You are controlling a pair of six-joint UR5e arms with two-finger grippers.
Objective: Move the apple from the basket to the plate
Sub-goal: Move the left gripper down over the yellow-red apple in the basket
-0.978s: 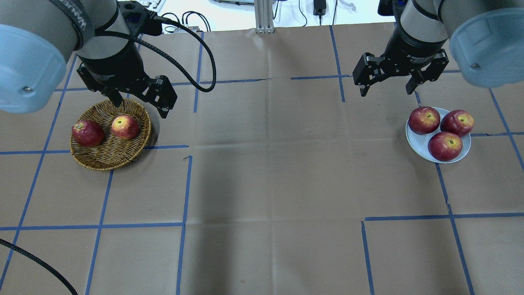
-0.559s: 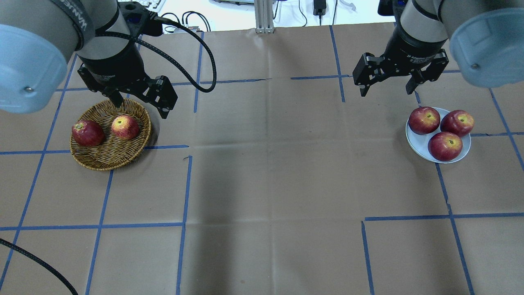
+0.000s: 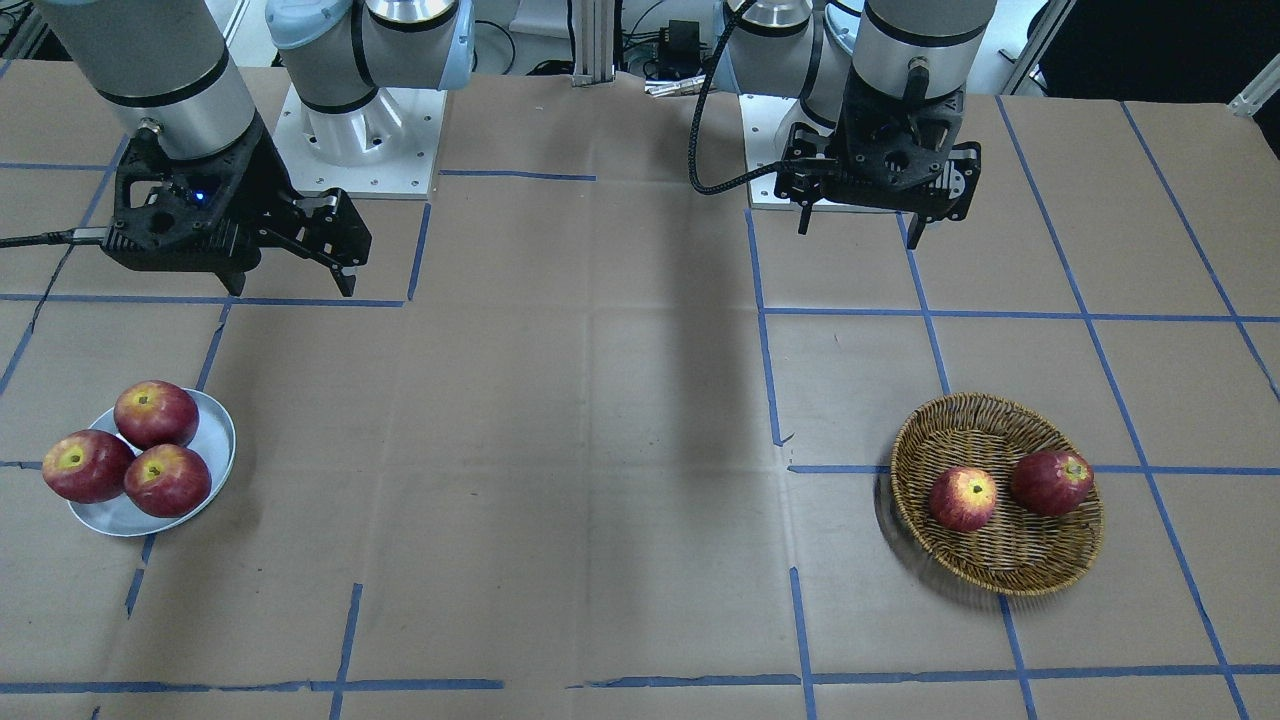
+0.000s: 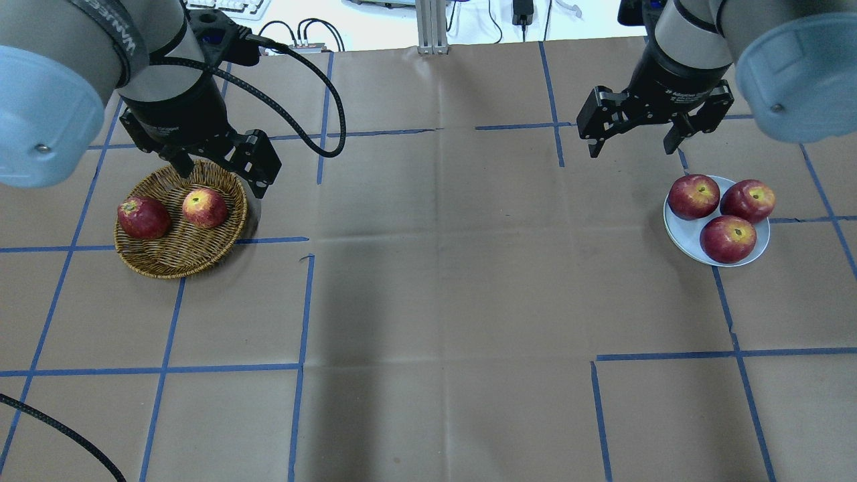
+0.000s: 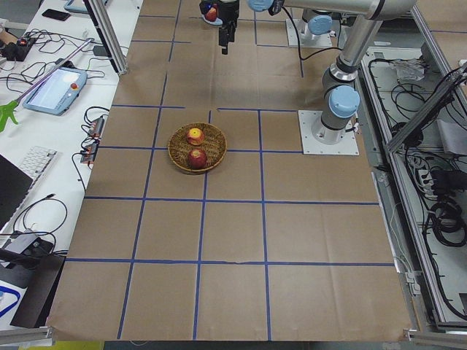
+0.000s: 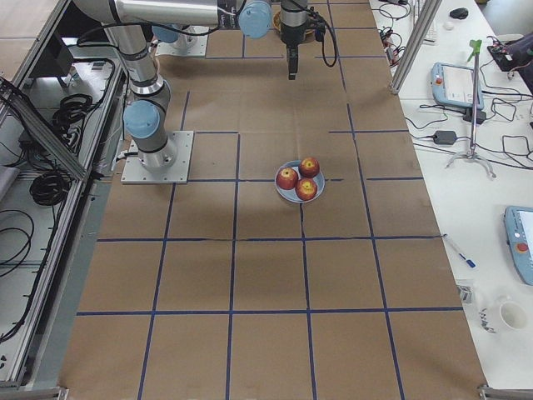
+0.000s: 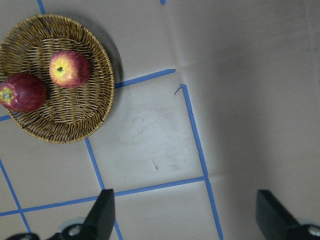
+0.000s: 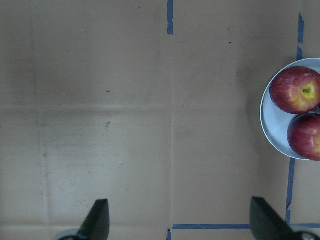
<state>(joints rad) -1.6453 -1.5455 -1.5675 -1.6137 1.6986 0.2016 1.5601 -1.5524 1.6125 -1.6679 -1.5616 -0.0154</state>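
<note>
**Apple Position and Claw State**

The apple lies inside the basket, in its right half in the overhead view, just beside a darker red apple. The left claw hangs raised above the desk beside the basket, fingers spread wide, holding nothing. The plate sits well to the right of the basket and carries three red apples. The right claw, also far right of the basket, is spread wide and empty.

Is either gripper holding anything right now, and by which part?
Nothing is held. The left gripper and the right gripper are both open and empty; the apple lies in the basket.
</note>
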